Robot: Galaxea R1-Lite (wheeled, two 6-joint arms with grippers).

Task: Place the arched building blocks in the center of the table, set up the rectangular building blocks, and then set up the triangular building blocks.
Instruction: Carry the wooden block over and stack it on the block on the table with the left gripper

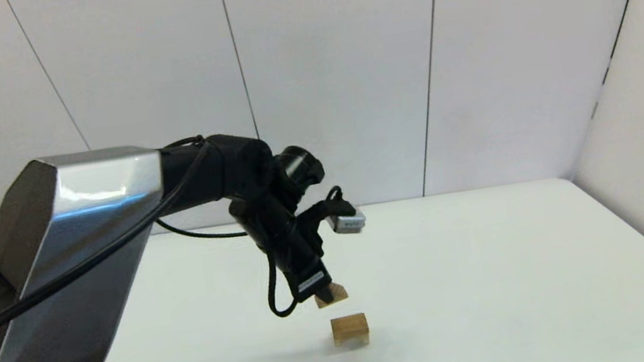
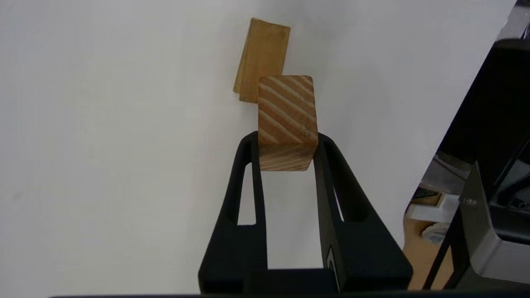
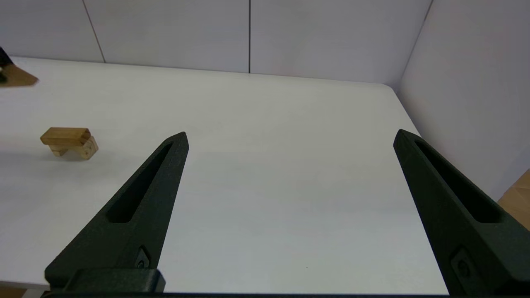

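The arch (image 3: 76, 148) stands mid-desk (image 1: 503, 281) with the slab (image 3: 65, 135) laid on top. The left gripper (image 2: 286, 142), clamped on the wedge (image 2: 286, 120), hangs just above and slightly left of the stack; only setting it down remains. The right gripper (image 3: 290, 138) idles wide open, holding nothing.

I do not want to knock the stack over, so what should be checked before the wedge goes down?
1. Grip: the left gripper is shut on the wedge, one finger on each side. Ok.
2. Base: the flat slab lies on the arch block. Ok.
3. Gap: the wedge hangs above the slab, not touching. Ok.
4. Alignment: wedge not yet centred over the slab. Not ok.
5. Right gripper: open, far from the stack. Ok.
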